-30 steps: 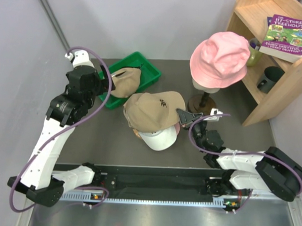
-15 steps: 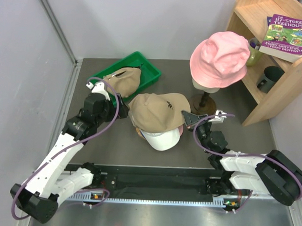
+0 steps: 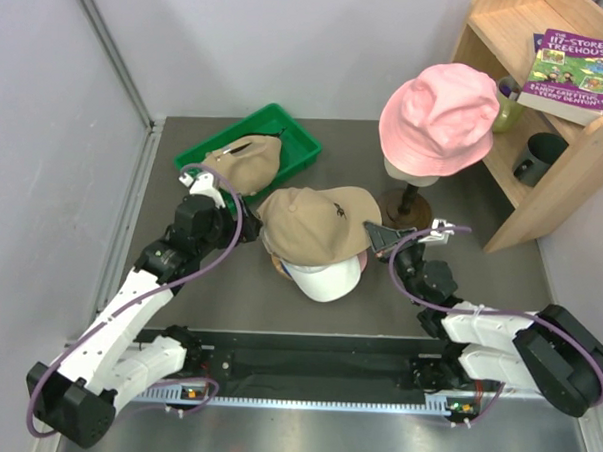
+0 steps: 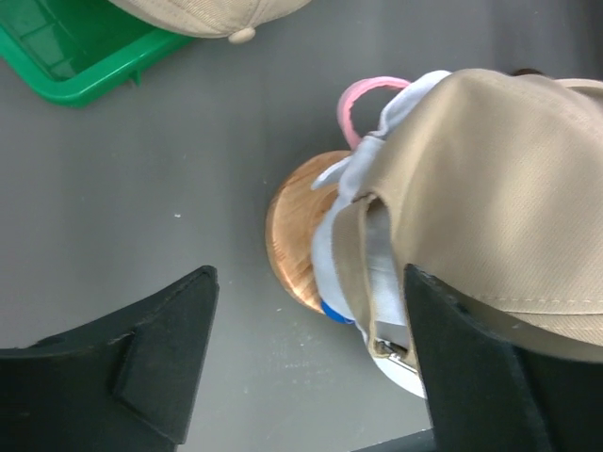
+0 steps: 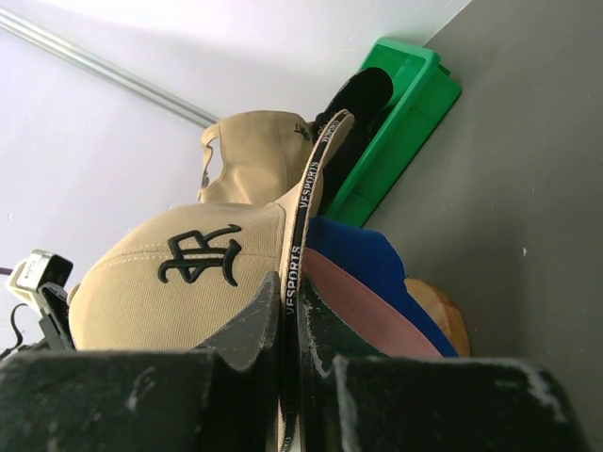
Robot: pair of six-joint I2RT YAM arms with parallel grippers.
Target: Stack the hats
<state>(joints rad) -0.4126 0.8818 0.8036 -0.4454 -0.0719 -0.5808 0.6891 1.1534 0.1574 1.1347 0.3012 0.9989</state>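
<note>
- My right gripper is shut tight on the thin edge of the peak of the top tan cap. I think it holds on there so the cap cannot slide off the pile while my other arm works.
- Just past the right fingers, under that peak, I see a pink cap and a blue cap. From above, a white cap pokes out on the near side. They all sit on a round wooden stand, which keeps the pile in one spot.
- My left gripper is wide open and has nothing in it. The back of the top tan cap, with its strap, sits right by the inside of the right finger. The left finger hangs over the bare table.
- I guess the left gripper is placed there to pinch the cap's back edge and pull it snug, since it looks loose and lifted on that side.
- Past the left fingertips, off to their left, is the green tray with a second tan cap in it. The black part in there is that cap's peak. That cap is not on the pile yet.
- If I close the left gripper too low, I might grab the white cap's fabric as well.
</note>
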